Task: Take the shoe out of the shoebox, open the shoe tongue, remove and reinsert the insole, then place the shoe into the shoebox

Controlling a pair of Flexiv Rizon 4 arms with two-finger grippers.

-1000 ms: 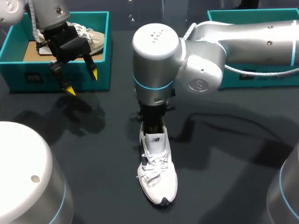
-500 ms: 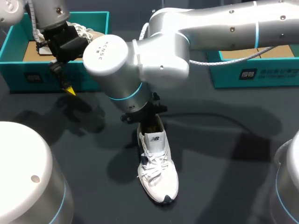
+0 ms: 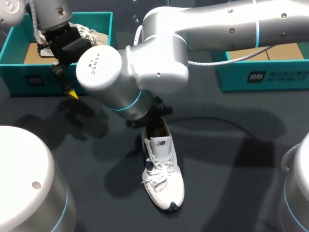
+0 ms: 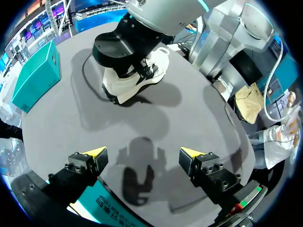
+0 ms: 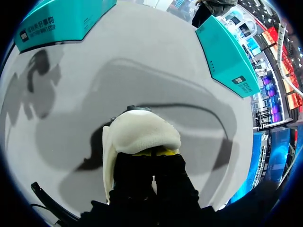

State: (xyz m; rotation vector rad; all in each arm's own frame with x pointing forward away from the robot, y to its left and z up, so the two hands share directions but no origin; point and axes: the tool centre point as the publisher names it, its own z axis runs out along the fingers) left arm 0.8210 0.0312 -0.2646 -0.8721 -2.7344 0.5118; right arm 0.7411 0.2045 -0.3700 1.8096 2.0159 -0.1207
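Observation:
A white lace-up shoe (image 3: 162, 176) stands on the dark table, toe toward the near edge. My right gripper (image 3: 152, 123) points down into its heel opening, and the arm's thick wrist leans over to the left. In the right wrist view its fingers (image 5: 152, 176) are pressed together, shut, at the shoe's white heel (image 5: 142, 133); whatever lies between the tips is hidden. My left gripper (image 4: 143, 154) hangs open and empty over the front wall of the teal shoebox (image 3: 43, 79). One of its yellow fingertips (image 3: 71, 93) shows; the other is behind the right arm.
A second white shoe (image 3: 94, 39) lies in the left shoebox. Another teal box (image 3: 263, 75) with a cardboard floor stands at the back right. My arms' round bases sit at the two near corners.
My right arm's wrist has swung to the left, away from directly over the shoe, with its gripper staying in the heel opening. The shoe and the left arm have hardly moved.

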